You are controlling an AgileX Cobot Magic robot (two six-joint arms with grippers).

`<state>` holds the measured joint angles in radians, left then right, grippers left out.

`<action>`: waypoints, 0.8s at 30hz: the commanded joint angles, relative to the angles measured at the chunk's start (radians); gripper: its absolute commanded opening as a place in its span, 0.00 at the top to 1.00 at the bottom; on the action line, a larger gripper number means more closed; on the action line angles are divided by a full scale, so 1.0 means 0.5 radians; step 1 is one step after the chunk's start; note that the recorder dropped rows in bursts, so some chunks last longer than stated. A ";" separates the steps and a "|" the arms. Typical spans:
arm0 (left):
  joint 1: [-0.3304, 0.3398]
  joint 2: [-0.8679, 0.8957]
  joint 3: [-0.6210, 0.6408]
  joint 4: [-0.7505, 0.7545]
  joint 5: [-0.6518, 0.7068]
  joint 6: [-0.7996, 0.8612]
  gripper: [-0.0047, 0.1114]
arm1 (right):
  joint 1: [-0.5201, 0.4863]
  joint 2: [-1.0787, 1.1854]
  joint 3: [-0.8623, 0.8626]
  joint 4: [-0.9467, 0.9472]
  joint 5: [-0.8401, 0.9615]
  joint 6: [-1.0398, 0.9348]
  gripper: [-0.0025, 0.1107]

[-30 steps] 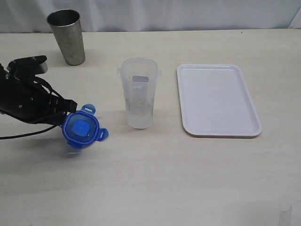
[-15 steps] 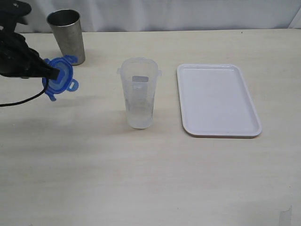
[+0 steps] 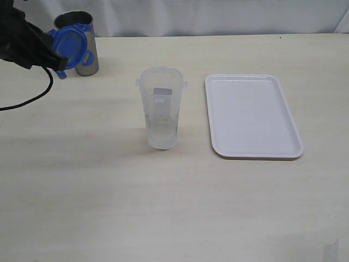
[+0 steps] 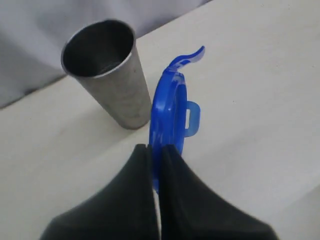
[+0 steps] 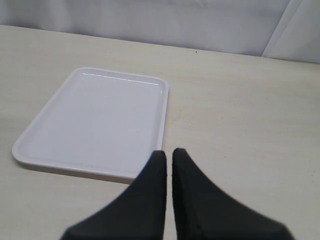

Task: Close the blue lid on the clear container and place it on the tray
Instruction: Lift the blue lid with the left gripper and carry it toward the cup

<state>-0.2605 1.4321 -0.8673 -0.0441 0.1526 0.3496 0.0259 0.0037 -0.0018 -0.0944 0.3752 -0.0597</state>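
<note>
My left gripper (image 3: 57, 59) is shut on the rim of the blue lid (image 3: 70, 45), holding it in the air at the far left, in front of the steel cup. In the left wrist view the blue lid (image 4: 170, 112) stands edge-on between the black fingers, with the gripper (image 4: 156, 149) clamped on its rim. The clear container (image 3: 161, 107) stands upright and uncovered in the middle of the table. The white tray (image 3: 252, 115) lies to its right, with nothing on it. My right gripper (image 5: 169, 154) is shut on nothing, held still well above the table; it does not show in the exterior view.
A grey steel cup (image 3: 77, 42) stands at the far left back, right behind the held lid, and shows in the left wrist view as the steel cup (image 4: 107, 72). A black cable (image 3: 30, 101) hangs from the left arm. A white backdrop closes the table's far edge.
The left arm has lifted the lid from low over the table and carried it up and back to the left, in front of the steel cup. Container and tray have not moved.
</note>
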 commanded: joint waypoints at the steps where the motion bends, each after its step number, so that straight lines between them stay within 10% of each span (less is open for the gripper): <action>1: -0.132 -0.019 -0.014 0.187 -0.256 0.099 0.96 | -0.005 -0.007 0.004 0.013 -0.007 0.008 0.94; 24: -0.247 0.174 -0.014 0.630 -1.021 0.852 0.96 | -0.005 -0.007 0.004 0.013 -0.007 0.008 0.94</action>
<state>-0.3761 1.4930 -0.8673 0.2766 -0.3083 0.6762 0.0259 0.0037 -0.0018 -0.0944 0.3752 -0.0597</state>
